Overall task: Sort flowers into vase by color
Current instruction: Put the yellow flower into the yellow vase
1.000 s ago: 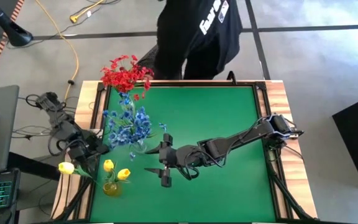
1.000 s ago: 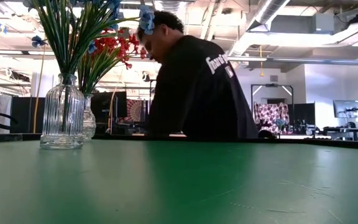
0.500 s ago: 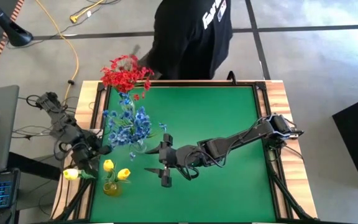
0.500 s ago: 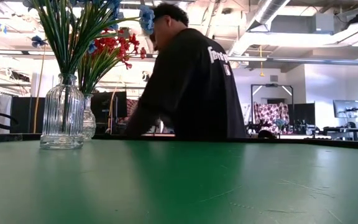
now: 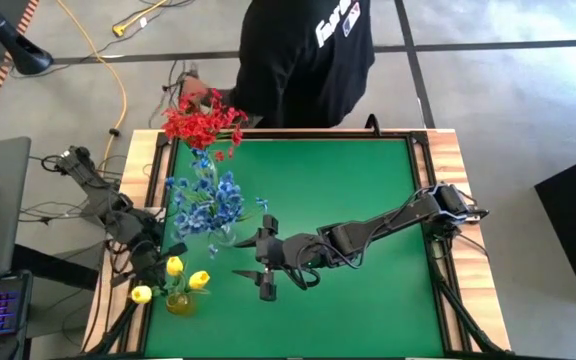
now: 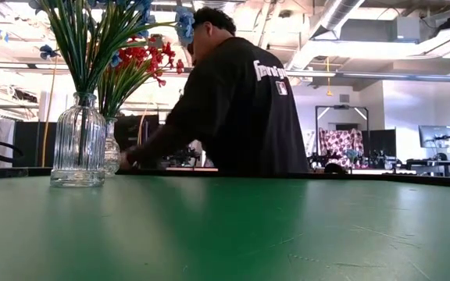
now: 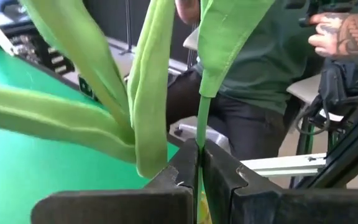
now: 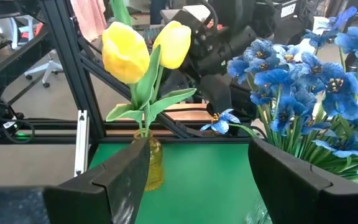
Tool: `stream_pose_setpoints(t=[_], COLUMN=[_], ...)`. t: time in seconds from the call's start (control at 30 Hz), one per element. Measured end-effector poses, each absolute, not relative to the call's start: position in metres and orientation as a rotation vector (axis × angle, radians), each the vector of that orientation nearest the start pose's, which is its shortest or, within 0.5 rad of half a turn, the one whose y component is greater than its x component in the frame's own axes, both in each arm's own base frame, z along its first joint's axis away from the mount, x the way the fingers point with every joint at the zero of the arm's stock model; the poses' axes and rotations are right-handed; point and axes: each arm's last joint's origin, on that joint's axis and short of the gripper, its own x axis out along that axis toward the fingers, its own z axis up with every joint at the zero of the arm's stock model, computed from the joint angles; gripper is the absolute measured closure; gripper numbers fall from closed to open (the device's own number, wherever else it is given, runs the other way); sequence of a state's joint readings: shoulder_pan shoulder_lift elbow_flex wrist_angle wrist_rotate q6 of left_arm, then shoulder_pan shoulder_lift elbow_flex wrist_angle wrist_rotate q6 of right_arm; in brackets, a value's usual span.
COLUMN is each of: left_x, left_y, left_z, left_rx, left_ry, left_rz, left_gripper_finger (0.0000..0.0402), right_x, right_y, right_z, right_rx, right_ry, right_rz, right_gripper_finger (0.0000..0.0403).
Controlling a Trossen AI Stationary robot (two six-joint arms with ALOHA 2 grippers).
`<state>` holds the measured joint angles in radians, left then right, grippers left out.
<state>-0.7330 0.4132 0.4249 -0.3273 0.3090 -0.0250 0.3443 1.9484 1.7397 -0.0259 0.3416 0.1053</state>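
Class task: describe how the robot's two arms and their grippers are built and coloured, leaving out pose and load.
Both arms are dark, jointed segments with black cables along them. The right gripper has two broad, dark fingers with flat, angular tips. The left gripper has matching black fingers with stepped, notched inner edges. No markings are visible on either.

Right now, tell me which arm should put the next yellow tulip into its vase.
Left. The left hand is shut on a yellow tulip right beside the small yellow vase, which holds two tulips. The right hand is open, empty, over the green table.
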Motion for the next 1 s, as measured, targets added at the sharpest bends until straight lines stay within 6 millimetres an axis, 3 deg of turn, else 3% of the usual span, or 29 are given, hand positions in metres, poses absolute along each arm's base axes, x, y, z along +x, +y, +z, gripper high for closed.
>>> stream_pose_setpoints(t=[0.47,0.77,0.87,1.0], left_x=[0.081,0.081,0.079,0.076], left_y=[-0.083,-0.083,-0.084,-0.083], left_z=[0.245,0.246,0.246,0.254], left_rx=[-0.004,-0.085,-0.118,-0.160], left_ry=[0.329,0.365,0.389,0.436], left_rz=[-0.977,-0.957,-1.023,-1.059], left_gripper_finger=[0.0396,0.0314,0.0288,0.0274], right_x=[0.440,0.441,0.441,0.441], right_y=[0.141,0.139,0.138,0.138], right_z=[0.335,0.335,0.335,0.335], right_rx=[0.039,0.055,0.056,0.058], right_ry=[0.218,0.217,0.217,0.217], right_rz=[-0.023,-0.030,-0.032,-0.033], right_gripper_finger=[0.0103,0.0104,0.0104,0.0104])
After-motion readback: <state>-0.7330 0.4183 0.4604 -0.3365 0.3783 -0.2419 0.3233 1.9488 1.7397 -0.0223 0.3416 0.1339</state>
